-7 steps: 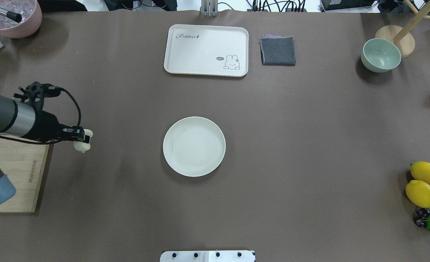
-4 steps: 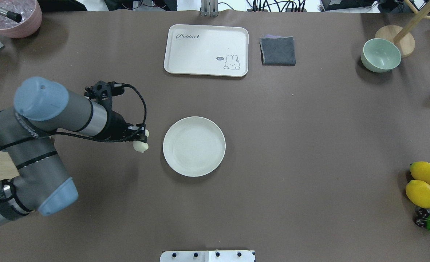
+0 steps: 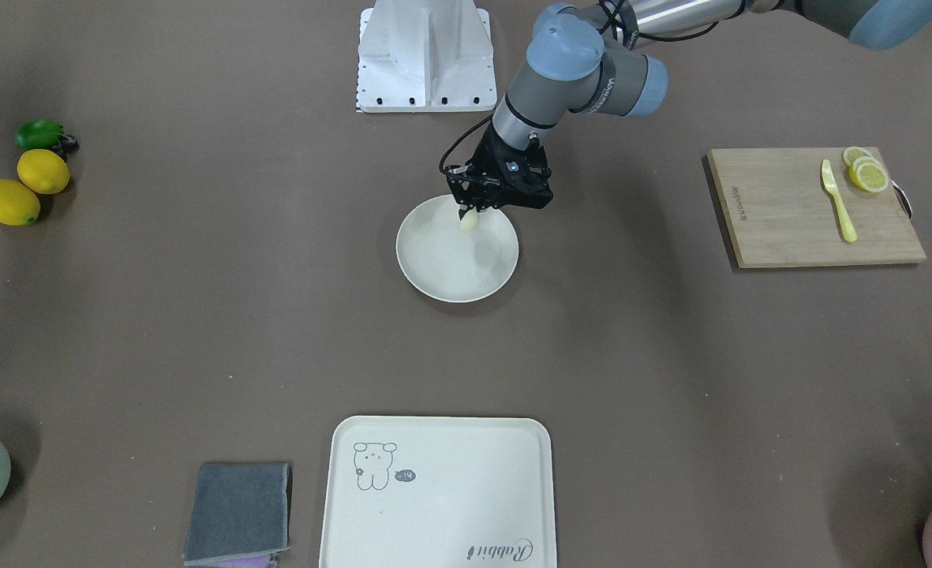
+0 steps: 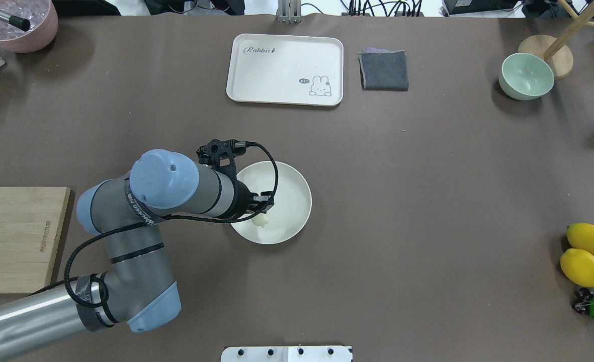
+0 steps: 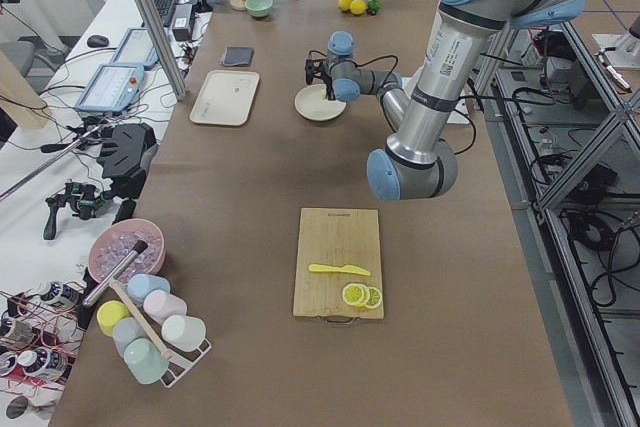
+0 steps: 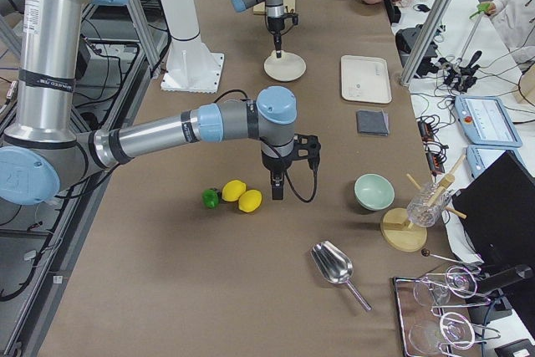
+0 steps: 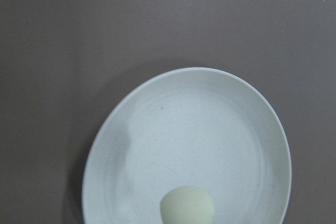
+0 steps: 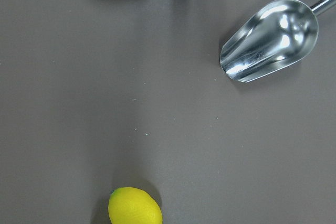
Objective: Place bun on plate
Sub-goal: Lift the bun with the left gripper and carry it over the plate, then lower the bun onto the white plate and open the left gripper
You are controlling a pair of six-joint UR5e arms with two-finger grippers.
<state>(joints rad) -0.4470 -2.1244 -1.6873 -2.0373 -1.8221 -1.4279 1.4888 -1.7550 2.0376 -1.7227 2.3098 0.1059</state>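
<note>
The bun (image 4: pixel 260 219), a small pale cream lump, hangs from my left gripper (image 4: pixel 263 207), which is shut on it. It is held over the near-left part of the round cream plate (image 4: pixel 289 198) at the table's middle. From the front, the bun (image 3: pixel 469 223) sits just under the gripper (image 3: pixel 473 208), inside the plate's (image 3: pixel 450 272) rim. The left wrist view looks down on the plate (image 7: pixel 194 124) with the bun (image 7: pixel 187 208) at the bottom edge. My right gripper (image 6: pixel 277 186) hovers by the lemons; whether it is open or shut I cannot tell.
At the back stand a cream tray (image 4: pixel 276 65), a folded grey cloth (image 4: pixel 384 70) and a green bowl (image 4: pixel 526 76). Two lemons (image 4: pixel 586 254) and a lime lie at the right edge. A wooden board (image 3: pixel 789 209) holds lemon slices and a yellow knife. A metal scoop (image 8: pixel 270 39) lies nearby.
My left arm has swung right from beside the cutting board, carrying the bun from the table's left to a spot over the plate.
</note>
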